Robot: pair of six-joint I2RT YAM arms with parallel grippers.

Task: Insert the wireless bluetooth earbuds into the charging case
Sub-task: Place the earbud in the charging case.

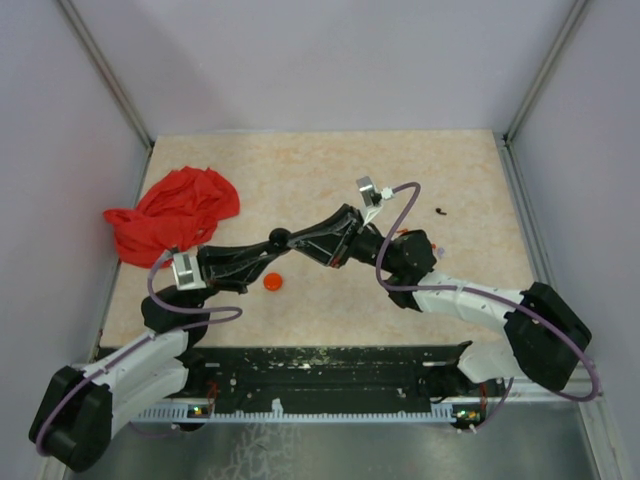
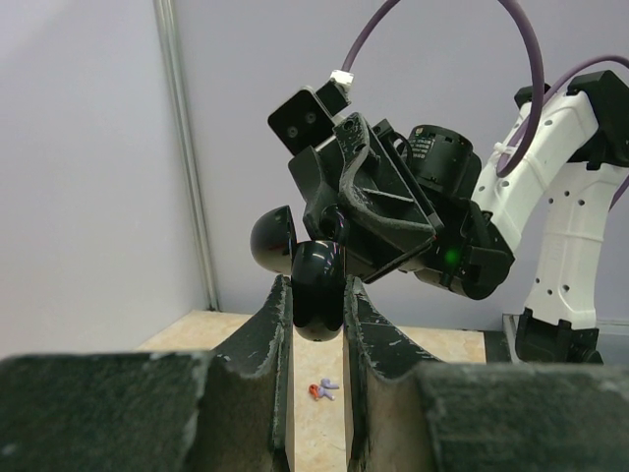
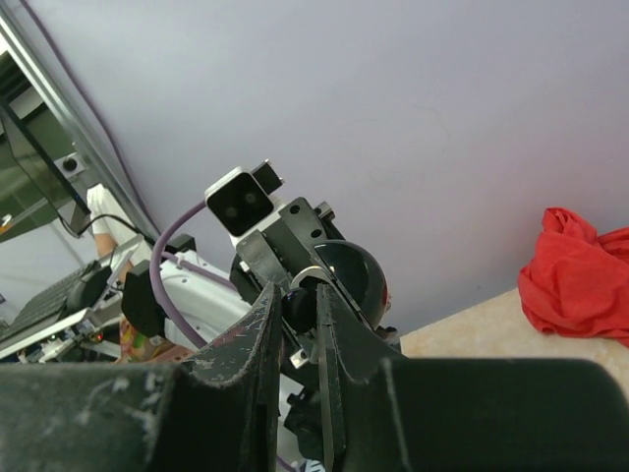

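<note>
My left gripper (image 2: 317,295) is shut on a glossy black charging case (image 2: 316,280) and holds it in the air, its lid (image 2: 273,241) swung open to the left. In the top view the case (image 1: 280,238) hangs over the table's middle, between my left gripper (image 1: 270,245) and my right gripper (image 1: 294,240). My right gripper (image 3: 295,295) is shut on a tiny black earbud (image 3: 300,307) right at the case (image 3: 356,280). A tiny red piece (image 2: 316,391) lies on the table beside a lavender bit, below the case.
A red cloth (image 1: 175,215) is bunched at the table's left side and shows in the right wrist view (image 3: 580,280). An orange disc (image 1: 273,282) lies below the joined grippers. A small dark piece (image 1: 441,211) lies at the right. Walls close three sides.
</note>
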